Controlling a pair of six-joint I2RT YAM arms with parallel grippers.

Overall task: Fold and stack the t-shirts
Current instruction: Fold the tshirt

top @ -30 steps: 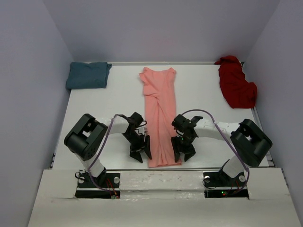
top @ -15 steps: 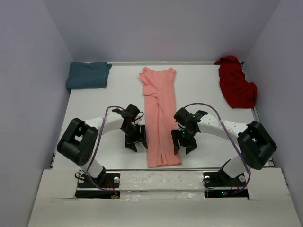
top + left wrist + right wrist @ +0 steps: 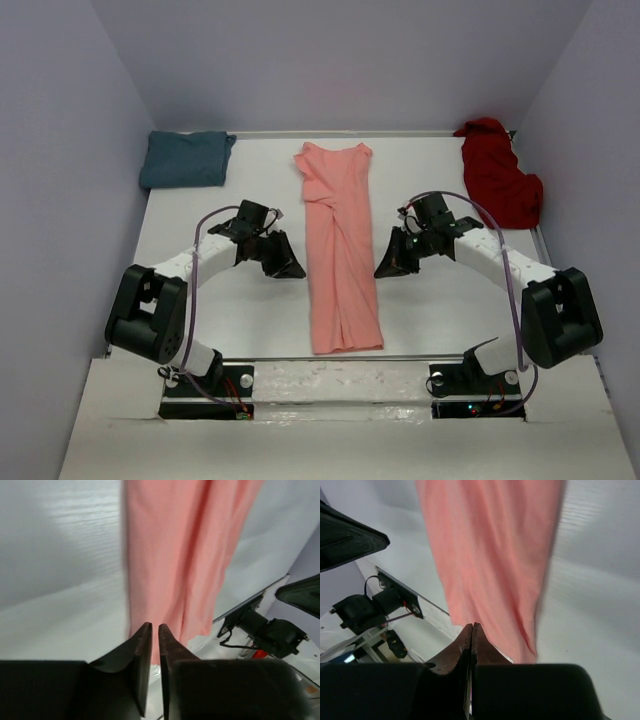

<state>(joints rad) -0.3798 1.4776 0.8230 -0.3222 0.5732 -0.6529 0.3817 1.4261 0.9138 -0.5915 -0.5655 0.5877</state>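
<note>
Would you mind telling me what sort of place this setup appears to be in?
Probably a robotics lab test cell: a white table boxed in by plain walls, a left arm and right arm bolted at its near edge, and a salmon-pink t-shirt, a teal t-shirt and a dark red t-shirt.

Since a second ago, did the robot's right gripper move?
Yes. The right gripper has slid away from the table's near edge. It went from beside the salmon-pink t-shirt's hem to beside its middle.
</note>
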